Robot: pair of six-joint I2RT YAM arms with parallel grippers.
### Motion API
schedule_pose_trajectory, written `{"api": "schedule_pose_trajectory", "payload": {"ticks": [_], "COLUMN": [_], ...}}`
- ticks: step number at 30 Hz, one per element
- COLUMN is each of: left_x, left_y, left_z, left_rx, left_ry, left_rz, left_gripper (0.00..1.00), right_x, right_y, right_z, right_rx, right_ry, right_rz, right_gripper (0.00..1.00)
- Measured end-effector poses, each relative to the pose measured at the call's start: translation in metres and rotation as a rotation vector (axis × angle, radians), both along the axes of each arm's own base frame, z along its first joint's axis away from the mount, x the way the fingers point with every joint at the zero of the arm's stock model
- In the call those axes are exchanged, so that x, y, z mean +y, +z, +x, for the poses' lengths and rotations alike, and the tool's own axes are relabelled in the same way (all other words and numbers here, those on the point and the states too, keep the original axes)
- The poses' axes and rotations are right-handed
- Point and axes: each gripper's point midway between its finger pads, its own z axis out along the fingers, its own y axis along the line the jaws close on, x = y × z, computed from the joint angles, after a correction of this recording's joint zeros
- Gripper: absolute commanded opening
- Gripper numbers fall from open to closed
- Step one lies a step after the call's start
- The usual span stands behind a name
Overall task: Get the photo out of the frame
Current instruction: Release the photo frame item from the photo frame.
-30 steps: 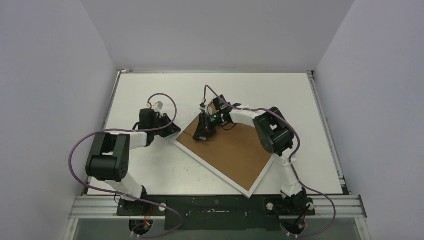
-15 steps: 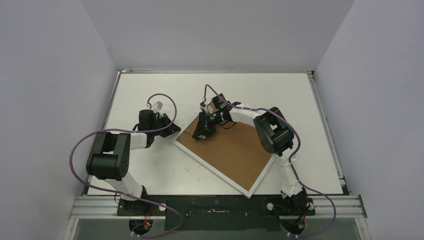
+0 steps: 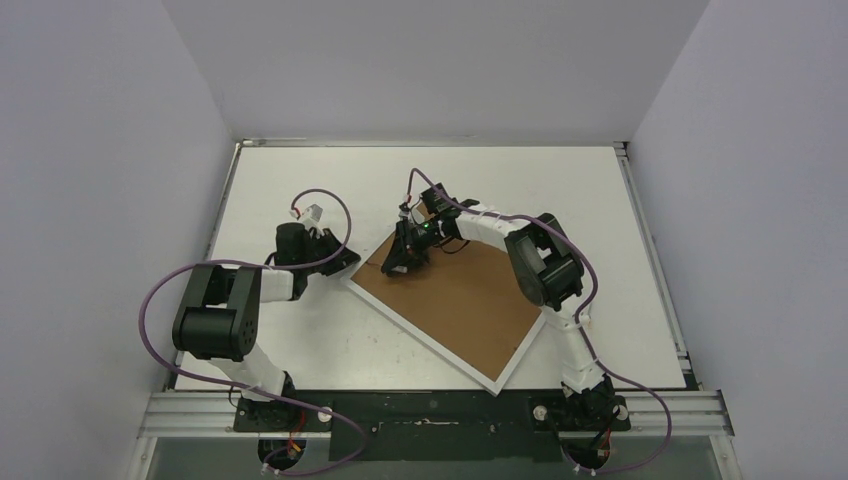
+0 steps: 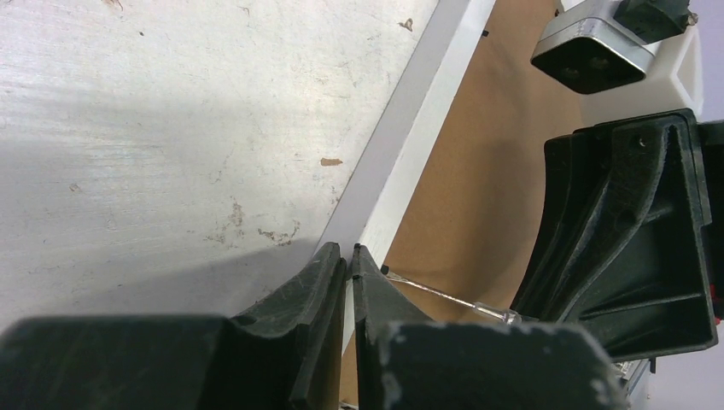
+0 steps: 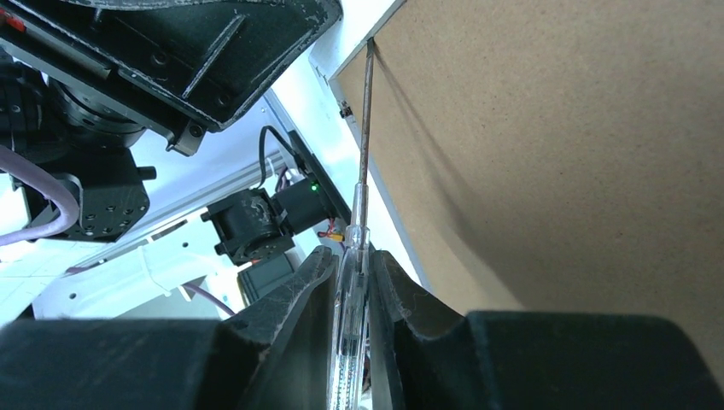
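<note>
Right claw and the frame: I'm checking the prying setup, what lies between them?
A slim screwdriver: the right claw grips its clear handle, and its shaft meets the frame at a corner. The right wrist view shows it.

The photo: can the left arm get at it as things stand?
Probably not. The frame lies back up, brown backing board in place over any photo. The left gripper is shut at its border; the right gripper holds a thin tool.

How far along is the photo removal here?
Done: white rectangular frame lies face down, brown fibreboard backing still in. In hand: right gripper holds a thin clear-handled screwdriver at the backing's edge; left gripper shut at the border. Left: backing off, photo out.
</note>
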Motion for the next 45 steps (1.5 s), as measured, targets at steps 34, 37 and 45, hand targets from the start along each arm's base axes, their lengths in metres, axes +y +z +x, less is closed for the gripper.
{"api": "schedule_pose_trajectory", "payload": {"ticks": [34,37,45], "left_x": [-0.029,-0.03,-0.033], "left_y": [0.001,0.002,0.001], "left_z": [-0.014,-0.019,-0.032], "left_rx": [-0.013,0.004,0.043], "left_ry": [-0.067,-0.075,-0.096], "left_rz": [-0.004,-0.001,0.015], "left_gripper": [0.06,0.06,0.06], "right_x": [-0.012,-0.014,-0.016], "right_y": [0.023,0.024,0.026], "right_z": [0.004,0.004,0.006], "right_rx": [0.235,0.241,0.236], "right_ry": [-0.085,-0.08,-0.088], "right_rz": [-0.186,-0.197,-0.23], "right_gripper": [0.05,0.05,0.05]}}
